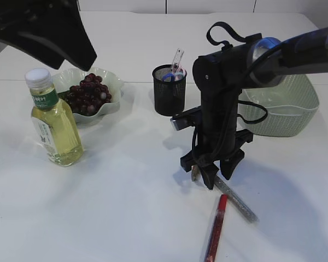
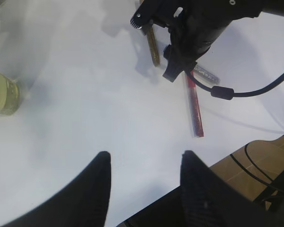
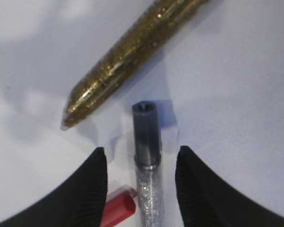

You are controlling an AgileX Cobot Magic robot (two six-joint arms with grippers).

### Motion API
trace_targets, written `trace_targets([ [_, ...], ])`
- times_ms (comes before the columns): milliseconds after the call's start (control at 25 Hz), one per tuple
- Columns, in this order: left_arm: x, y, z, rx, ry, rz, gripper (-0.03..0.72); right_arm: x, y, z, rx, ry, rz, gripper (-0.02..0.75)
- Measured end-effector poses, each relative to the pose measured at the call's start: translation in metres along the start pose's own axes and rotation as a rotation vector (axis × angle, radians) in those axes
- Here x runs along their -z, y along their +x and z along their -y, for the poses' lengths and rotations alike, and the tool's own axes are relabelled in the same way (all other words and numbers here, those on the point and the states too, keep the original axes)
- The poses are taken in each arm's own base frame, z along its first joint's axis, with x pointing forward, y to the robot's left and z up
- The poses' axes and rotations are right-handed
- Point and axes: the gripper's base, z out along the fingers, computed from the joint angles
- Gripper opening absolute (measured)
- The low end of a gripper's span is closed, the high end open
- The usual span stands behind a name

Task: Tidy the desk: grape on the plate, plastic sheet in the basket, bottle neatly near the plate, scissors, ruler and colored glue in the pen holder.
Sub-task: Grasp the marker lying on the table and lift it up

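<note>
- The right claw pointed straight down at the white counter, its jaws apart and nothing held; the silver glitter glue tube with a dark grey cap lay between the two black fingertips in the right wrist view, flat on the counter, no pad visibly touching it.
- In the exterior view that silver tube ran on a diagonal, capped end under the claw, other end towards the lower right; in the right wrist view its long axis ran straight up the frame, cap uppermost.
- The gold glitter glue tube lay just beside the silver cap, tilted from lower left to upper right in the right wrist view, pointed tip at lower left; the exterior view showed only a sliver of it behind the claw.
- The red glue tube lay near the silver one, its long axis close to vertical in the exterior view; the right wrist view caught only its end; the left wrist view showed its whole length.
- The left claw hovered over bare counter, jaws apart and empty.
- The exterior view showed the black mesh pen holder with items standing in it, the scalloped pale green plate bearing dark red grapes, the clear bottle of yellow liquid with a white cap standing upright just beside the plate, and the pale green basket.
</note>
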Motion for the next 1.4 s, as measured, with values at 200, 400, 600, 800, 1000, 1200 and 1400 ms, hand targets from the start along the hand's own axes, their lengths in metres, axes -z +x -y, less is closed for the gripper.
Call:
trace_targets([
  [200,0.0000,0.0000,0.0000,0.000,0.000,0.000,0.352,0.0000,0.0000,0.0000,0.000,0.000,0.000,0.375],
  [400,0.0000,0.0000,0.0000,0.000,0.000,0.000,0.352,0.0000,0.0004,0.0000,0.000,0.000,-0.004,0.375],
  [600,0.0000,0.0000,0.0000,0.000,0.000,0.000,0.352,0.0000,0.0020,0.0000,0.002,-0.001,-0.022,0.372],
  [800,0.0000,0.0000,0.0000,0.000,0.000,0.000,0.352,0.0000,0.0020,0.0000,0.002,-0.001,-0.022,0.366],
  [1000,0.0000,0.0000,0.0000,0.000,0.000,0.000,0.352,-0.0036,0.0015,0.0000,0.002,-0.001,-0.031,0.365],
  [1200,0.0000,0.0000,-0.0002,-0.001,-0.002,0.000,0.351,-0.0072,0.0011,0.0000,0.002,-0.001,-0.040,0.365],
  [1400,0.0000,-0.0001,-0.0003,-0.001,-0.003,0.001,0.351,-0.0072,0.0011,0.0000,0.002,-0.001,-0.040,0.359],
])
